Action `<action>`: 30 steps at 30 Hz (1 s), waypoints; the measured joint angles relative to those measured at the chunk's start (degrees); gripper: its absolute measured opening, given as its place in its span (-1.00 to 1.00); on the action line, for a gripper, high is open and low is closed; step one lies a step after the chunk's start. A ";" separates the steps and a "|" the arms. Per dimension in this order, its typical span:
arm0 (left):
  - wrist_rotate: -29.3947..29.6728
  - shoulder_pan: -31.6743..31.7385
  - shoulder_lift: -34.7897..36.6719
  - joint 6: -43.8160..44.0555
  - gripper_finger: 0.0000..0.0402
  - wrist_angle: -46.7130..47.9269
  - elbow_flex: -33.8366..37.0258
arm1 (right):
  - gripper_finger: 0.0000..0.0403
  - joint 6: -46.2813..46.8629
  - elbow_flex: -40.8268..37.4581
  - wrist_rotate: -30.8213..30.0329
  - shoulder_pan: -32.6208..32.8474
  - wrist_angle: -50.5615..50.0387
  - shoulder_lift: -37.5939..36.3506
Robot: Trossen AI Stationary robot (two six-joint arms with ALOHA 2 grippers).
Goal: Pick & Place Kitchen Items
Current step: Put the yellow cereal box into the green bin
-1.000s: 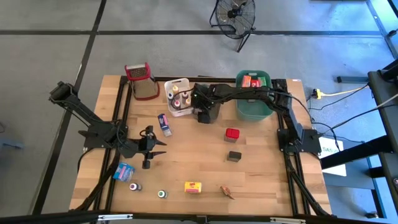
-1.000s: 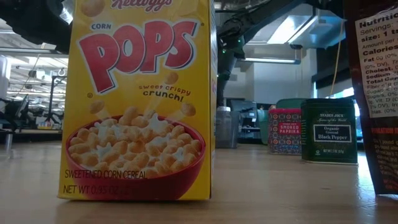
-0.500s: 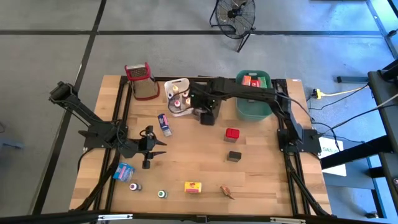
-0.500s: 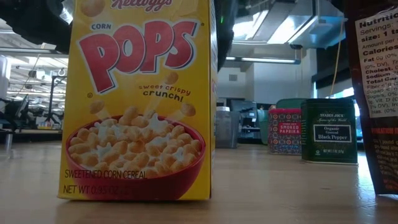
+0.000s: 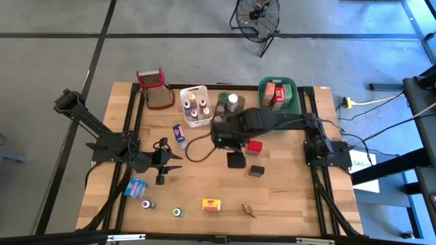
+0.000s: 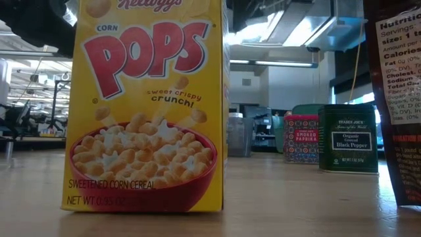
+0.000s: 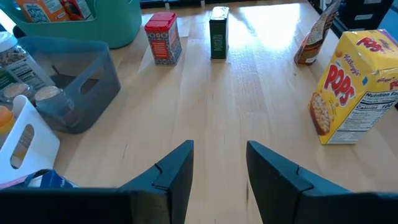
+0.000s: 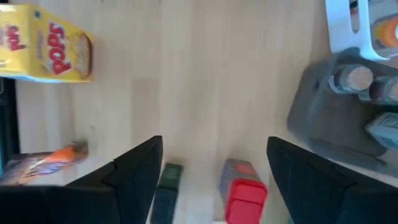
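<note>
Red tin (image 5: 254, 145) beside open right gripper (image 5: 236, 160)

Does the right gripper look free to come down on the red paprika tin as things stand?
Probably yes: the right gripper hangs open beside the red paprika tin, with nothing over the tin.

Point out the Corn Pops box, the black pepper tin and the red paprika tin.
Corn Pops box (image 6: 148, 105), low view, front panel.
Black pepper tin (image 6: 348, 138), low view, front label.
Red paprika tin (image 7: 163, 38), left wrist view, patterned front face.
</note>
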State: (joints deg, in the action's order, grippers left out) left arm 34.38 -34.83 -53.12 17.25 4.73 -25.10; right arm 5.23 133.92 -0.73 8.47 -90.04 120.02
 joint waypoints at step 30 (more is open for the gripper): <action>-1.55 -1.08 -0.02 6.19 -0.29 -0.24 0.00 | 0.50 5.92 -1.51 0.93 16.88 19.87 0.07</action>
State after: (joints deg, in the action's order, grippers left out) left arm 32.82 -35.91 -53.14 23.44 4.49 -25.10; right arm 11.16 132.40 0.21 25.34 -70.17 120.09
